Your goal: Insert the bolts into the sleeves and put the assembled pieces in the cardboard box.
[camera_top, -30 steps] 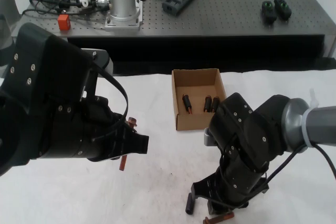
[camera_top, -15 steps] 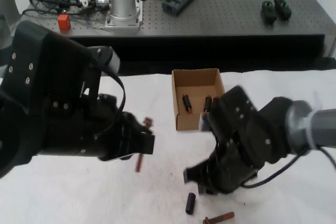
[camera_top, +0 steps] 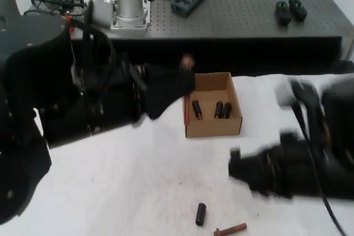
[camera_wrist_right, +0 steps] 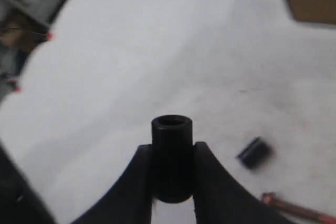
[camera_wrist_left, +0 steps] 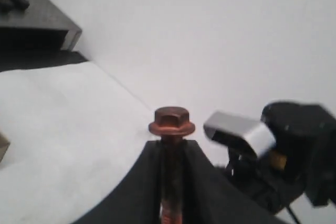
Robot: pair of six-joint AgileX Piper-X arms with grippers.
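My left gripper (camera_wrist_left: 172,156) is clamped on a copper bolt (camera_wrist_left: 171,123), whose head stands clear of the fingertips, right at the left wall of the cardboard box (camera_top: 213,127). My right gripper (camera_wrist_right: 172,153) is closed around a black sleeve (camera_wrist_right: 172,129), nearer to me than the box and to its right. Three dark pieces (camera_top: 223,109) lie inside the box, and a loose sleeve (camera_top: 201,214) and loose bolt (camera_top: 230,229) lie close together on the white cloth (camera_top: 138,181), well short of the box.
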